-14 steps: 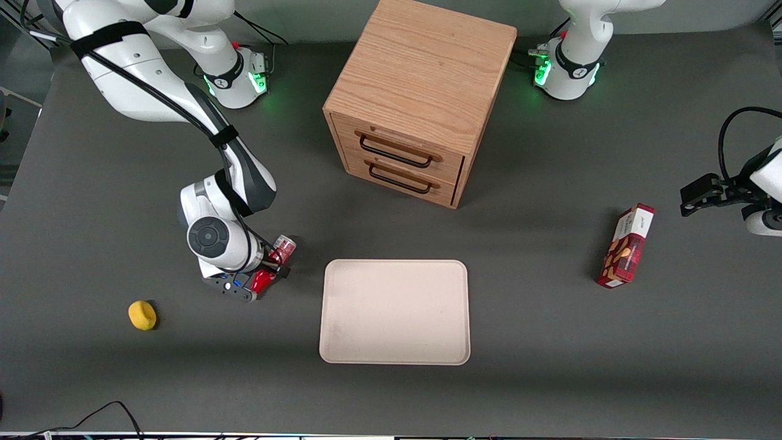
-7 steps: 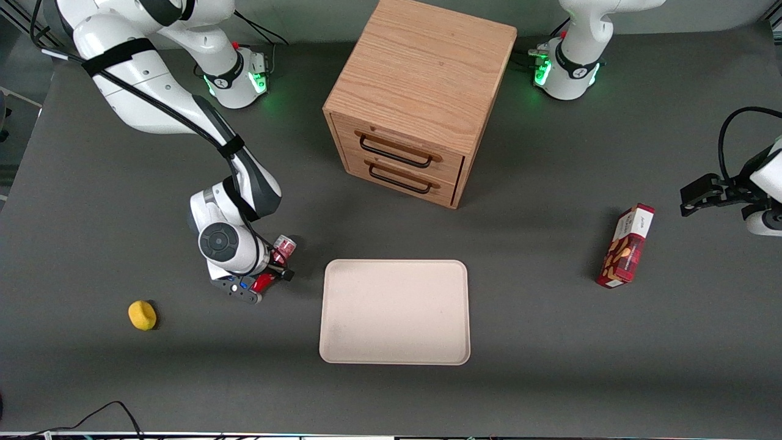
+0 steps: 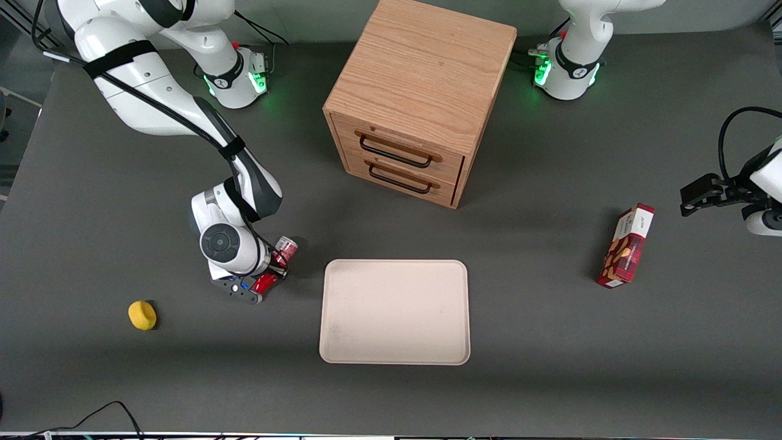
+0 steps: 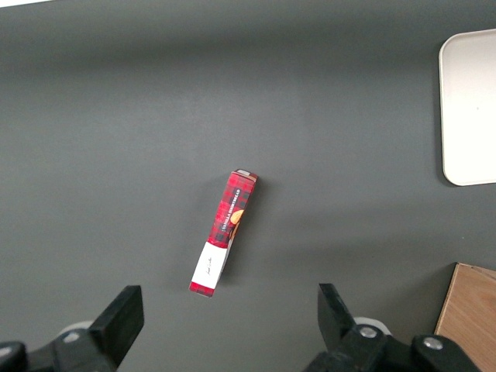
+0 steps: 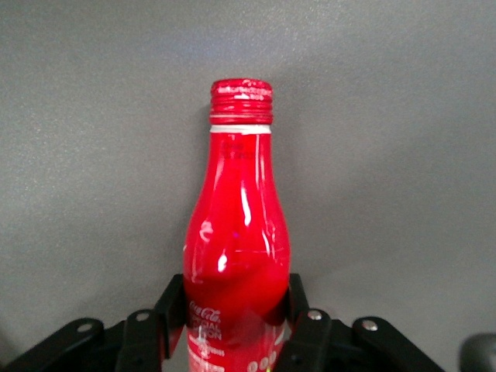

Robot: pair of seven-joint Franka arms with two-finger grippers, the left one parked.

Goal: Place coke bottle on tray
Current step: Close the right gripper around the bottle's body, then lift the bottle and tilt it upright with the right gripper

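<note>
End effector pinching the coke bottle beside the tray

The end effector [image 3: 273, 273] sits low over the dark worktop [image 3: 91, 214] toward the working arm's end, its two fingers [image 5: 172, 304] pressed against the lower body of the coke bottle [image 3: 276, 264] — one on each side, as the right wrist view shows. The coke bottle [image 5: 236, 256] lies tilted in that grip, just beside the cream tray [image 3: 394, 311] but apart from its rim. A yellow object [image 3: 142, 315] lies nearer the front camera, a wooden drawer cabinet [image 3: 415, 98] stands farther from it, and a red snack box [image 3: 625, 245] stands toward the parked arm's end.
</note>
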